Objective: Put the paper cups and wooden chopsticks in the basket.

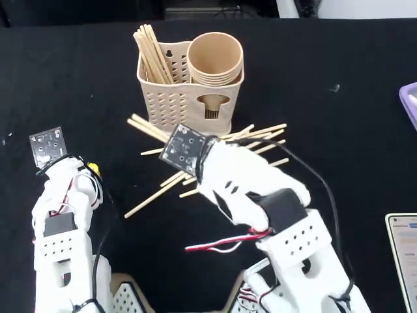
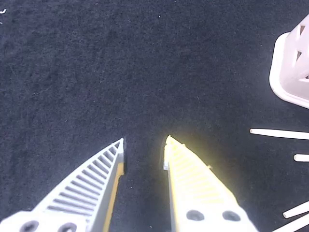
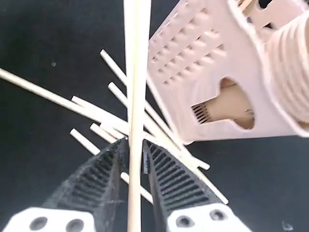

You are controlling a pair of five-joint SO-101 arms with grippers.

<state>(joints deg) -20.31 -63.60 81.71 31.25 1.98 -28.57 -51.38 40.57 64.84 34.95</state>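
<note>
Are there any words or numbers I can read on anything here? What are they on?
No words or numbers can be read.
The screen at the right edge of the high view has print, but it is too small to read.
The basket, paper cups and chopsticks carry no writing.

Robotics lab bench: black-draped table (image 1: 326, 130), phone (image 1: 404, 261).

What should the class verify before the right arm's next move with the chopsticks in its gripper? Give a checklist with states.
1. Right gripper shut on two thin wooden chopsticks: ok.
2. Held chopsticks free of the loose wooden chopsticks: cannot tell.
3. Beige perforated plastic basket upright: ok.
4. Stacked tan paper cups inside basket: ok.
5. Black cloth cleared of loose chopsticks: not ok.
6. Left gripper open, apart from basket: ok.
</note>
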